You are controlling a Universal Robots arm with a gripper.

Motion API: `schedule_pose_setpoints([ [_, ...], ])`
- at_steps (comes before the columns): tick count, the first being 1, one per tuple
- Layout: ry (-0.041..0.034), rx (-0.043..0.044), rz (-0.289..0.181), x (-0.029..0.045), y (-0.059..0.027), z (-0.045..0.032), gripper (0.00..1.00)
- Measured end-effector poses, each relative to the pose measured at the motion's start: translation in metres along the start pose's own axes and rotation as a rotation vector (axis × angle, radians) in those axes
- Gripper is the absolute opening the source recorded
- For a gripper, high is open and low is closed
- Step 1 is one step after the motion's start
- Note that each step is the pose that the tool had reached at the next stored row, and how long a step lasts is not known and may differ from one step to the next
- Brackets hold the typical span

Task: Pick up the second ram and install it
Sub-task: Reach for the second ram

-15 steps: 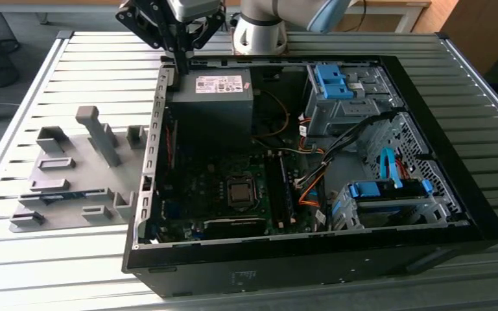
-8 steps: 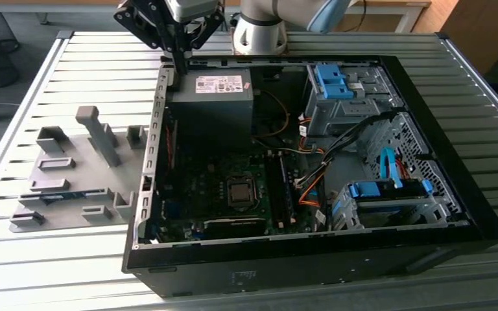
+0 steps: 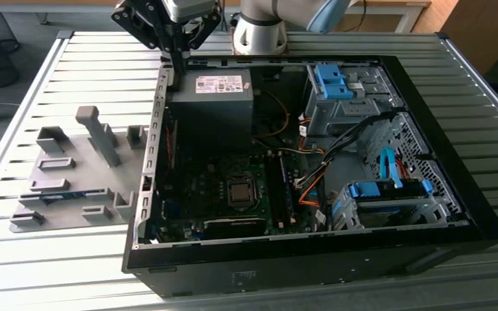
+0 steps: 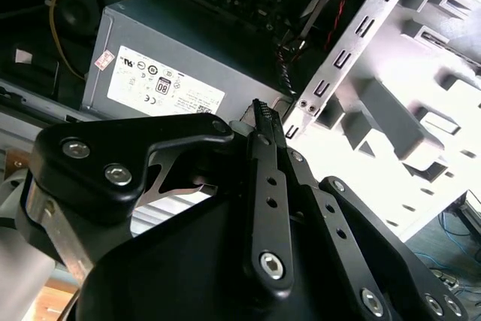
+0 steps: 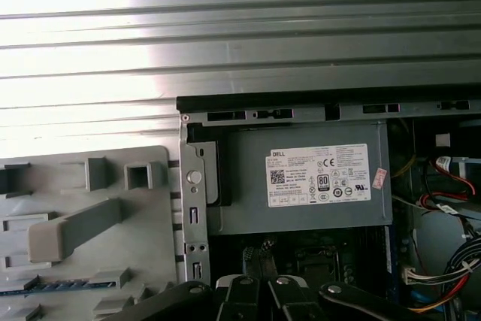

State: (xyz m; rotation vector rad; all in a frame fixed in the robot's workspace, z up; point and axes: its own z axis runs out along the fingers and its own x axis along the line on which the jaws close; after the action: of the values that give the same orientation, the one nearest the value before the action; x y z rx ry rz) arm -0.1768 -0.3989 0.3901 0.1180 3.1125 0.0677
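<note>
the tool point(image 3: 176, 58) is hanging pinched together and empty, the second ram point(image 3: 65, 194) is sitting well off from it in the grey holder point(image 3: 76, 170), probably light, stiff but fragile, so grip its long edges.

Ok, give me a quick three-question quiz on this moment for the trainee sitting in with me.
1. True or false: the gripper is holding the second ram.
2. Where does the second ram lie? A) in a motherboard slot B) in the grey holder tray on the exterior view's left C) on the bare slatted table.
3. Fill in: the gripper hangs above the corner of the case that houses the labelled grey ____.

Key: 1 false, the gripper is shut and holds nothing. 2 B. 3 power supply.
</note>
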Motion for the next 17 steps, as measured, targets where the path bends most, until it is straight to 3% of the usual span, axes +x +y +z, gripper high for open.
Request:
schedule_pose_setpoints([
  [17,0.0,0.0,0.0,0.0059,-0.0005,0.0002,0.1],
])
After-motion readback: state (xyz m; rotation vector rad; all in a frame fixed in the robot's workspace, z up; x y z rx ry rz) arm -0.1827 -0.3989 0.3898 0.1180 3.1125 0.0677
